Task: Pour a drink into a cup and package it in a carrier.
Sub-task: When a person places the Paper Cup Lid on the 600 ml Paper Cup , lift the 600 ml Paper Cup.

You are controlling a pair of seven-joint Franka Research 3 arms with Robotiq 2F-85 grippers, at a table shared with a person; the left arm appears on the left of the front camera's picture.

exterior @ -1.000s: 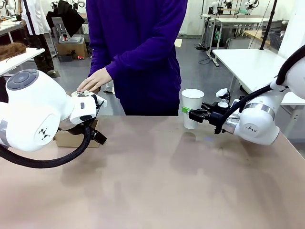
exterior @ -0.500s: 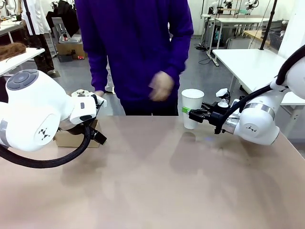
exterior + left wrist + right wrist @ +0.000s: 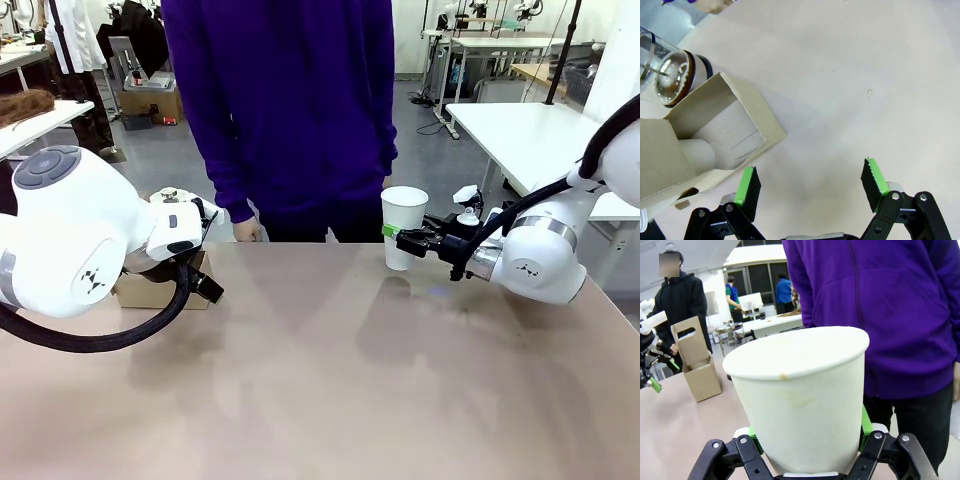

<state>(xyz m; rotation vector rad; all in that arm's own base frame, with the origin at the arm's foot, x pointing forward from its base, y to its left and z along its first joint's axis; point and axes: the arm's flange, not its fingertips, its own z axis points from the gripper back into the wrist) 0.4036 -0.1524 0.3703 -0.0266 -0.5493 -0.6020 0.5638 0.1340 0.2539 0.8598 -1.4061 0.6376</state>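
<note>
My right gripper (image 3: 405,238) is shut on the white paper cup (image 3: 403,226) and holds it upright, just above the table's far right side. In the right wrist view the cup (image 3: 801,399) stands lidless between the green pads (image 3: 865,422), and its inside is hidden. My left gripper (image 3: 811,182) hangs open over bare table, beside the brown cardboard carrier (image 3: 715,131). The carrier (image 3: 150,290) sits at the far left, mostly behind my left arm (image 3: 80,240). A clear metal-banded jug (image 3: 671,75) stands just past it. The brown drink shows low in the jug.
A person in a purple top (image 3: 290,110) stands at the far edge, one hand (image 3: 247,231) resting low by the table. The carrier's upright handle tab (image 3: 689,339) shows far off. The table (image 3: 330,380) stretches bare between the arms.
The person's hand has left the spot above the carrier, swung across the body and dropped to the side. Neither arm has moved, and the cup stays gripped.
</note>
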